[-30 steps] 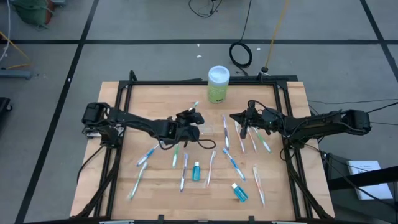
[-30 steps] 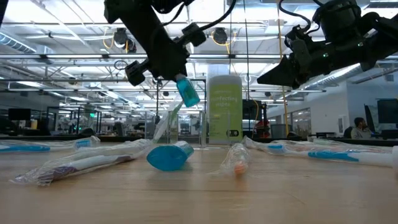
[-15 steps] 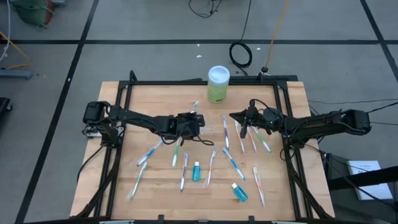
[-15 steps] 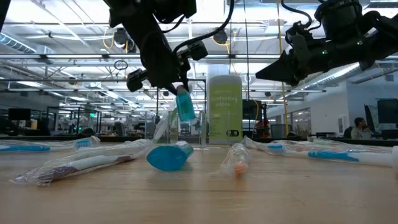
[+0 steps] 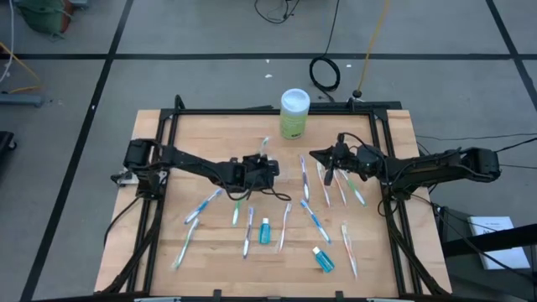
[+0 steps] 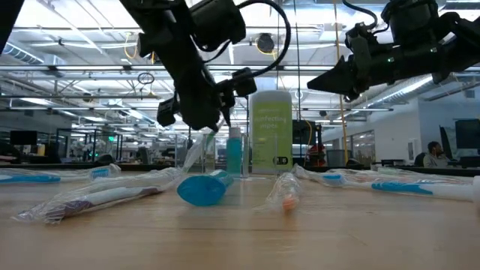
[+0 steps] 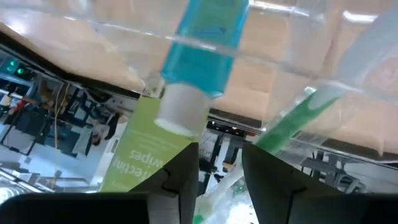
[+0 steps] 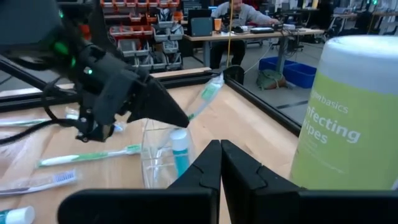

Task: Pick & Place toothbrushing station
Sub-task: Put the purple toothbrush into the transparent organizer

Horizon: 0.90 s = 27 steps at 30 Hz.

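Note:
The clear toothbrushing station (image 8: 163, 158) stands on the wood at mid-table (image 5: 288, 173). A small blue tube with a white cap (image 8: 180, 149) stands upright in it, cap up, and also shows in the low view (image 6: 235, 152). A wrapped green toothbrush (image 8: 206, 94) leans in the station, its head sticking out above. My left gripper (image 7: 221, 163) hangs at the station (image 5: 268, 168), its fingers a little apart just short of the tube's cap (image 7: 180, 115). My right gripper (image 8: 221, 152) is shut and empty, raised to the station's right (image 5: 322, 158).
A green, white-lidded wipes canister (image 5: 294, 113) stands at the far edge behind the station. Several wrapped toothbrushes (image 5: 315, 220) lie across the table. Two more blue tubes (image 5: 265, 231) (image 5: 323, 260) lie toward the near edge. A black frame (image 5: 268, 109) rims the table.
My left gripper has gone down to the station and let go of the blue tube. The tube, tilted and lifted clear a second ago, now stands upright in the station, apart from the fingers. My right gripper has kept still.

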Each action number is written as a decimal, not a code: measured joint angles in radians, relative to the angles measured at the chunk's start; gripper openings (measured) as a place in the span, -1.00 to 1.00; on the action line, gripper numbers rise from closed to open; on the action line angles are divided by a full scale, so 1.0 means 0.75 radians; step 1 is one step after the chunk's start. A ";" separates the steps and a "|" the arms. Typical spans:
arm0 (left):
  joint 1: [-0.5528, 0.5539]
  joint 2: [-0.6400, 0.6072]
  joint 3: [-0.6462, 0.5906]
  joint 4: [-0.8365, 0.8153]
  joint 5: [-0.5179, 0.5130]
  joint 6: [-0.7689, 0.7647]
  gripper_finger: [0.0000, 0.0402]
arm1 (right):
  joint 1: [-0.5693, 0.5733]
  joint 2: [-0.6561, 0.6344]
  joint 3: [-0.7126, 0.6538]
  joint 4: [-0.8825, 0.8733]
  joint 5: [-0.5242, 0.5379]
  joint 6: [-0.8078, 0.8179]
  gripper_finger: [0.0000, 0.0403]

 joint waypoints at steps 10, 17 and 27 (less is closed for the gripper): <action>-0.042 -0.014 0.043 0.012 -0.069 -0.285 -0.36 | 0.000 0.000 0.000 -0.010 0.000 -0.034 -1.00; -0.094 -0.166 0.114 -0.042 -0.010 -0.516 -0.36 | 0.000 0.000 0.000 -0.010 0.000 -0.034 -1.00; -0.103 -0.667 0.139 -0.364 0.228 -1.359 -0.36 | 0.034 0.028 0.000 0.119 -0.147 0.073 -0.97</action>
